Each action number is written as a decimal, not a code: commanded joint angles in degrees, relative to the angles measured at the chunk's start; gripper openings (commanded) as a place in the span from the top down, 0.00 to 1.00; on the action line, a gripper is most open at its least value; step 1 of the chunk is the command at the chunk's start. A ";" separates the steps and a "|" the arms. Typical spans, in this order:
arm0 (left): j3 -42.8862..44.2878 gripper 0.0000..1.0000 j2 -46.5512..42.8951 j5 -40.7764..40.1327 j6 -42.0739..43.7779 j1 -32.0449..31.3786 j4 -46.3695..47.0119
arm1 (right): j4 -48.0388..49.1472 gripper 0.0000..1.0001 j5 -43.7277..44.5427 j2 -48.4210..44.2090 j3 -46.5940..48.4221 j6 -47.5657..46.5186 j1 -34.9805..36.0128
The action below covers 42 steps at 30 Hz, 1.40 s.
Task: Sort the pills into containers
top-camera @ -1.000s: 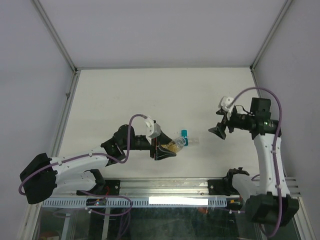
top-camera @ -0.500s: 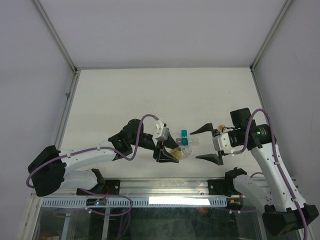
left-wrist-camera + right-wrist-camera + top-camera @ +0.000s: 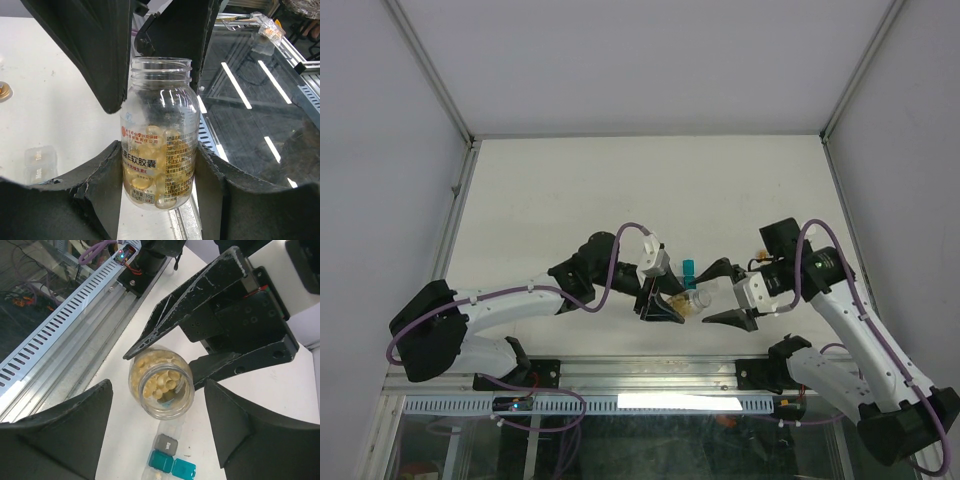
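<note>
My left gripper (image 3: 672, 305) is shut on a clear uncapped bottle (image 3: 687, 302) half full of yellow capsules and holds it tilted, mouth toward the right arm. The left wrist view shows the bottle (image 3: 160, 150) squeezed between my fingers (image 3: 100, 185). My right gripper (image 3: 712, 296) is open, its jaws on either side of the bottle mouth (image 3: 161, 385) without touching it. Just past the mouth lie a grey box (image 3: 166, 444), a teal box (image 3: 161, 460) with its lid open, and clear boxes (image 3: 167, 426). The teal box (image 3: 688, 267) also shows from above. No yellow box shows.
A clear pill box (image 3: 37, 162) lies on the white table left of the bottle, and a small gold round object (image 3: 2, 91) sits at the frame's edge. The metal rail (image 3: 60, 325) and glass front edge (image 3: 250, 100) run close to the bottle.
My right arm has swung down and left, closing its gripper a little and bringing its jaws to the bottle mouth. My left arm has carried the bottle slightly to the right.
</note>
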 commanded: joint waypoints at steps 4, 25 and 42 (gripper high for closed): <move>2.44 1.00 0.72 1.22 -1.20 -0.35 5.71 | 8.44 0.28 0.81 -0.68 -1.07 6.97 2.46; 2.49 1.00 1.64 1.89 -3.26 -0.35 8.61 | 11.91 0.44 2.80 -1.47 -1.74 12.32 4.14; 0.67 0.30 3.61 3.34 -6.06 -0.72 12.31 | 14.72 0.77 1.44 -1.54 -0.20 19.07 3.91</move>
